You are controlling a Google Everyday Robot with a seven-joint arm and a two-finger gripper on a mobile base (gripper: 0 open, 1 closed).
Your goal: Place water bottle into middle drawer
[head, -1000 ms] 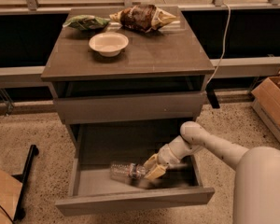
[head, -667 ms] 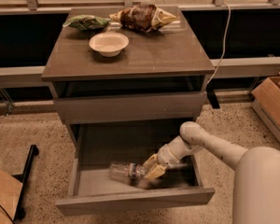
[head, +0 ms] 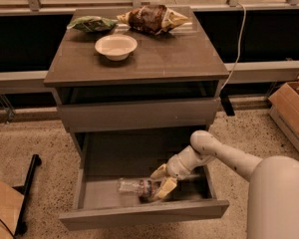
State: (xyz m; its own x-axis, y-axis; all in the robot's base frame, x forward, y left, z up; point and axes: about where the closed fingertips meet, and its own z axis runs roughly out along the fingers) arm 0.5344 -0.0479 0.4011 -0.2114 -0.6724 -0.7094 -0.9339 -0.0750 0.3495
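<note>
Water bottle (head: 132,186) lies on its side on the floor of the open middle drawer (head: 139,214), long axis 9 to 3 o'clock. The gripper (head: 159,182) has its fingers (head: 167,187) spread open at the bottle's 3 o'clock end.

No legible text anywhere. Gripper (head: 158,183) inside middle drawer (head: 139,214).

Warm, fairly dim light falls from above. The bench (head: 189,59) top carries a soft sheen, and the pale bowl (head: 116,46) is the brightest spot. There's heavy shadow under the benchtop and blackness behind. The tool (head: 159,182) sits low in the open middle drawer (head: 139,215), half-shaded, by the faintly glinting water bottle (head: 134,186).
</note>
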